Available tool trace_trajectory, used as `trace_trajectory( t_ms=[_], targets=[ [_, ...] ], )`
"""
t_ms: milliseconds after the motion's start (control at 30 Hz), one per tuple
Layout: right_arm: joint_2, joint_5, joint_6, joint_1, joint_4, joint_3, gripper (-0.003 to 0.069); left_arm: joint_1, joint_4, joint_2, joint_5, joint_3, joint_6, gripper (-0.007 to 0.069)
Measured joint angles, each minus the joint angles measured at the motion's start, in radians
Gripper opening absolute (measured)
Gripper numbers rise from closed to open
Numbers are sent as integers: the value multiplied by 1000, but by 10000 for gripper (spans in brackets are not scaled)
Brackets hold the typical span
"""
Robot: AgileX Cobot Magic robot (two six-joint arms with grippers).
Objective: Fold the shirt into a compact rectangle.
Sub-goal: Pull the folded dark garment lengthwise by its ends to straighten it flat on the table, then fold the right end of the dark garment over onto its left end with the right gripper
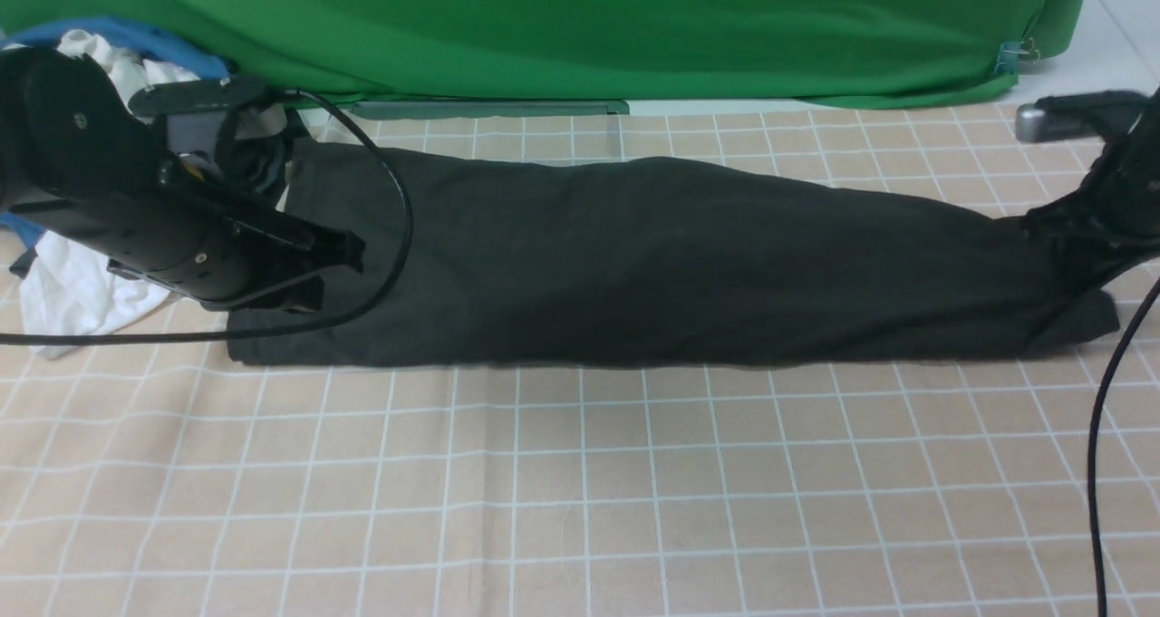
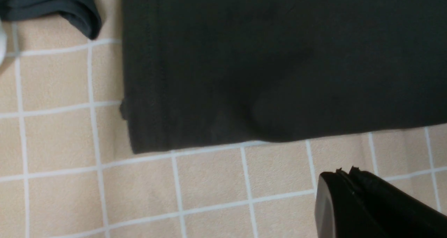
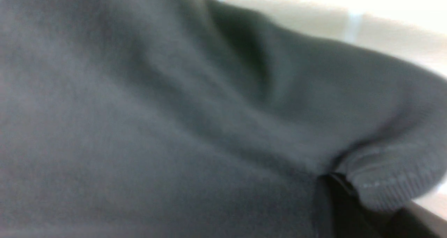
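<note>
The black shirt (image 1: pixel 634 264) lies as one long strip across the checked tablecloth, running from left to right. Its left end (image 2: pixel 279 63) rests flat with a straight edge. My left gripper (image 1: pixel 349 253) hovers over that left end, shut and holding nothing; in the left wrist view its closed tips (image 2: pixel 345 171) sit over bare tablecloth, just off the shirt's edge. My right gripper (image 1: pixel 1056 236) is at the shirt's right end, where the fabric is drawn up toward it. In the right wrist view the jaws (image 3: pixel 335 182) are shut on bunched shirt cloth (image 3: pixel 174 108) beside a ribbed edge.
A white garment (image 1: pixel 63 282) and a blue cloth (image 1: pixel 136 37) are heaped at the far left behind my left arm. A dark grey-teal garment (image 2: pixel 52 4) lies near the shirt's left end. A green backdrop (image 1: pixel 589 28) closes the back. Cables (image 1: pixel 399 227) trail from both arms.
</note>
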Motion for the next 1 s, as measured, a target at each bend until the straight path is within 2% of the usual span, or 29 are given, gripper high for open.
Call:
trace_trajectory(
  t_ms=[267,467,633,700,1000],
  targets=[
    [-73,102,42,-78,-94,-107,101,0,0,0,8,0,0,18],
    [-107,139,43,-14,-42,-222,101,0,1,0,8,0,0,18],
    [-120,138,44,150,25,-332,101,0,-1,-1,7,0,0,18],
    [-120,113,55,271,56,-371,101,0,-4,-1,7,0,0,18],
    [-91,-160,176,621,163,-386,101,0,-6,-53,4,-7,-3,18]
  ],
)
